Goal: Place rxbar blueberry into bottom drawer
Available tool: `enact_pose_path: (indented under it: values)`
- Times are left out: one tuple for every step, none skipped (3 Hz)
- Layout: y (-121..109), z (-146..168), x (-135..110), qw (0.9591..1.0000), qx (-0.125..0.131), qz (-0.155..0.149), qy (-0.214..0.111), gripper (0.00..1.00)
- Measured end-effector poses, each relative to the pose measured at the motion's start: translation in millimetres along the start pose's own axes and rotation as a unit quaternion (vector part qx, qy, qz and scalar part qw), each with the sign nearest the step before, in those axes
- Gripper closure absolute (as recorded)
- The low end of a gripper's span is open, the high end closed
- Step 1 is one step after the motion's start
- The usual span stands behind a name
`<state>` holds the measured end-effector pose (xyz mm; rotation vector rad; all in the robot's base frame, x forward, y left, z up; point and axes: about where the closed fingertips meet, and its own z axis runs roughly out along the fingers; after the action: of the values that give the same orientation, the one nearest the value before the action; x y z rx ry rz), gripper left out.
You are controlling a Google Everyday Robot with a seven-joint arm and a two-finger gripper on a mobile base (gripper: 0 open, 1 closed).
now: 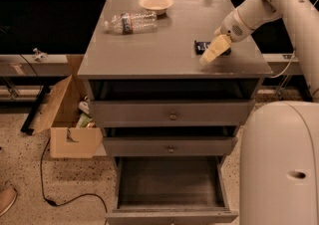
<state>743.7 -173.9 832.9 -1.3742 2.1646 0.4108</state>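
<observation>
The rxbar blueberry, a small dark flat bar, lies on the right side of the grey cabinet top. My gripper, with pale cream fingers, hangs just over the bar's right part and partly hides it. The bottom drawer is pulled open at the foot of the cabinet, with nothing showing inside it. The two drawers with round knobs above it are shut.
A clear plastic bottle lies on its side at the cabinet top's back left. A pale bowl stands behind it. An open cardboard box and a black cable are on the floor at left. My white arm fills the lower right.
</observation>
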Motion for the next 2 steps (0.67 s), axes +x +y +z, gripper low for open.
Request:
enact_pose_path:
  values:
    - [-2.3, 13.4, 3.3, 0.9998, -0.015, 0.009, 0.002, 0.04]
    - [-3.2, 21.8, 6.7, 0.9995, -0.027, 0.018, -0.002, 0.22]
